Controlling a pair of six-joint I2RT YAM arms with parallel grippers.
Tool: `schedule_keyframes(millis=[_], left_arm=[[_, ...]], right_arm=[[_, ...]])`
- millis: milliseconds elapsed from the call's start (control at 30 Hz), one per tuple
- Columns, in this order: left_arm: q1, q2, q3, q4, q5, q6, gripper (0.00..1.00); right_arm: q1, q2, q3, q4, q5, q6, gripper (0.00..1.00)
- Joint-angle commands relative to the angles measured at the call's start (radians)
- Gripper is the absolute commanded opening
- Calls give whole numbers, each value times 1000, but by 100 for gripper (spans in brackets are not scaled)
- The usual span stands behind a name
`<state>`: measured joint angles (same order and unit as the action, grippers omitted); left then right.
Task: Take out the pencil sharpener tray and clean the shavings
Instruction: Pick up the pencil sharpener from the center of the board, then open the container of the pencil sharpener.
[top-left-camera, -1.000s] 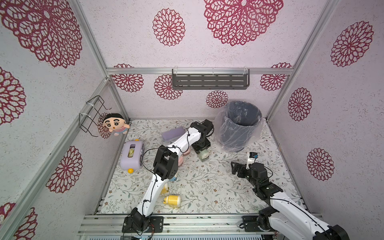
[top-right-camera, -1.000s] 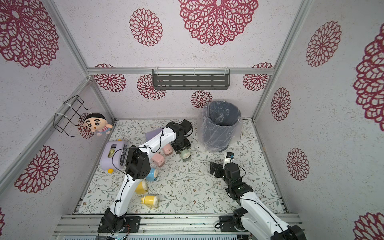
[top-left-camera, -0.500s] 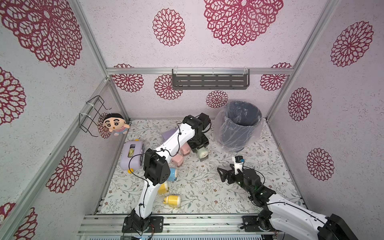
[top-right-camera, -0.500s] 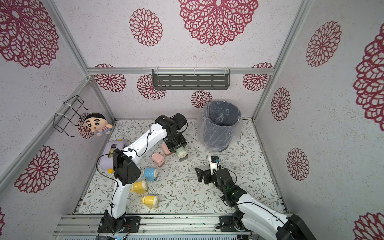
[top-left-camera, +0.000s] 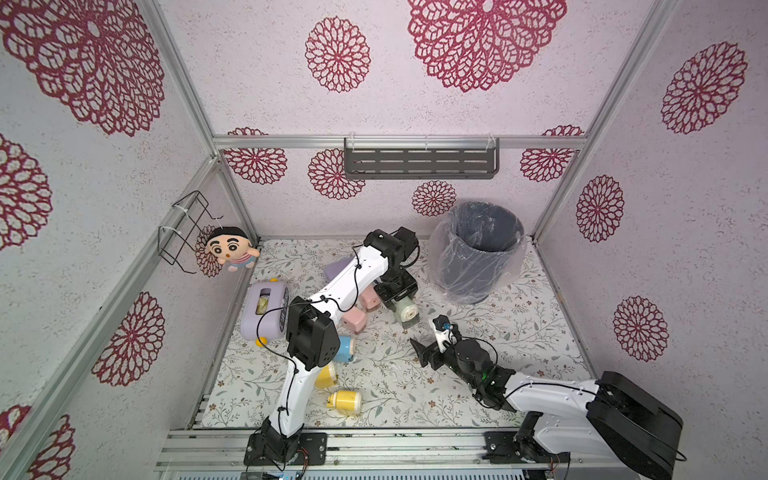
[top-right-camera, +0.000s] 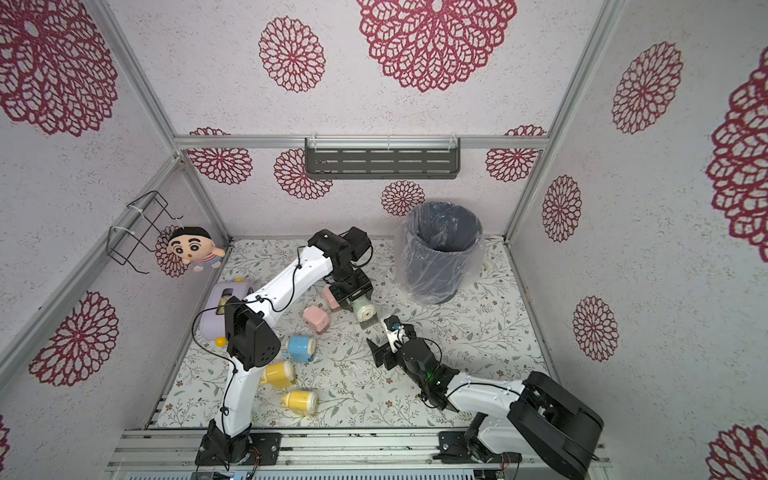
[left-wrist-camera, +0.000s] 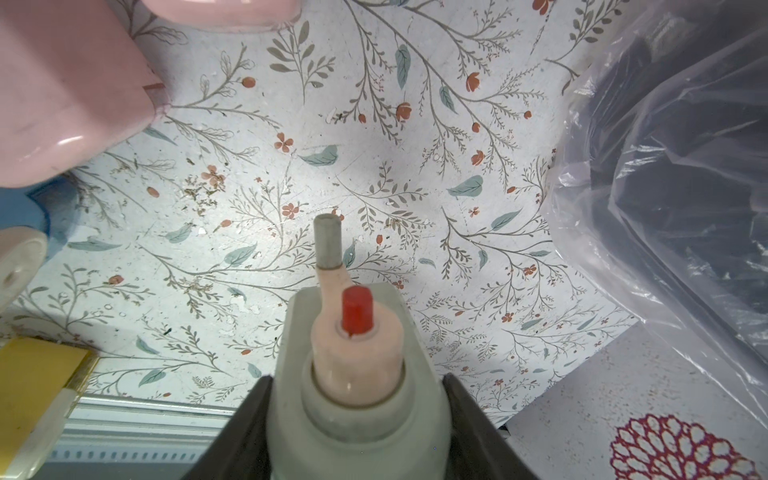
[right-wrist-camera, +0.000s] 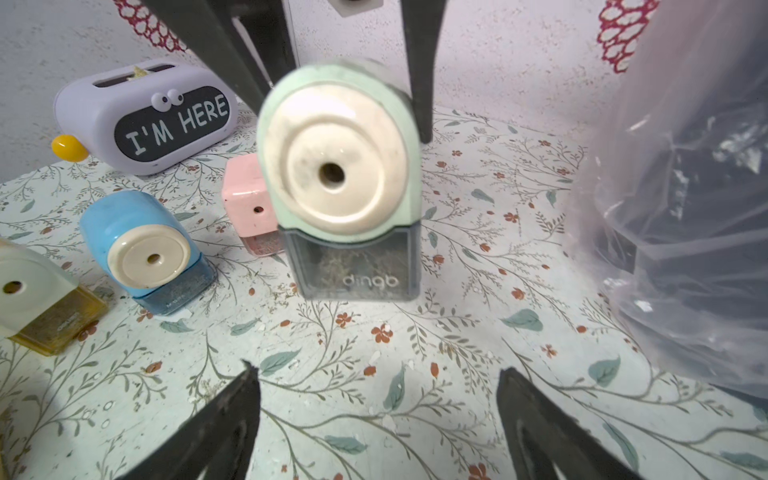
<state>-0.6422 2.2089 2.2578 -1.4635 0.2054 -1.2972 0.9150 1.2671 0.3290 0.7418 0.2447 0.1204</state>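
**Tray faces your right pincer: line up on its front wall**

Your left pincer (top-left-camera: 395, 293) is clamped on the sides of the mint-green pencil sharpener (top-left-camera: 405, 311) and holds it between the pink sharpeners (top-left-camera: 360, 311) and the lined bin (top-left-camera: 478, 249). It looks to be lifted well clear of the tabletop (top-left-camera: 519, 332), though I cannot be sure of the gap. The left wrist view shows the crank end, so that arm grips from the rear.

The tray (right-wrist-camera: 353, 266) is in place in the body, the translucent grey drawer under the cream front disc. The shavings (right-wrist-camera: 332, 259) show through its front wall as a tan tangle. A thin scatter of crumbs (left-wrist-camera: 201, 191) also lies on the tabletop near the pink sharpeners.

Your right pincer (top-left-camera: 430, 340) stands wide open with nothing between its fingers (right-wrist-camera: 232, 415), near the sharpener but not touching it. This is the relation that matters. The sharpener's long axis runs from the crank toward your right pincer, and the tray's front wall looks straight at those open jaws. The right arm is the one placed to pull. I judge the tray should slide out along that axis, toward the right arm, so you need to close in on the tray wall below the disc.
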Motion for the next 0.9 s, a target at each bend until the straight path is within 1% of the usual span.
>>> schedule_keyframes(millis=[0,133,200,500,667,733,867], left_arm=[[13,-41,-12,-13,12,-42,9],[13,-40,-17,-4,19,-54,9],[14,-39,-17,-4,20,-54,9],[16,-27,-16,-3,24,-59,9],[16,-26,-17,-5,24,-59,9],[17,-26,-18,-6,23,-57,9],[18,-26,-21,-9,22,-55,8]], right_arm=[[15,51,56,91,61,-47,87],[21,108,80,136,77,-49,80],[21,121,86,157,73,-50,79],[17,186,135,168,53,-60,80],[9,219,156,184,55,-54,74],[7,233,165,187,53,-53,69],[2,247,179,189,45,-52,67]])
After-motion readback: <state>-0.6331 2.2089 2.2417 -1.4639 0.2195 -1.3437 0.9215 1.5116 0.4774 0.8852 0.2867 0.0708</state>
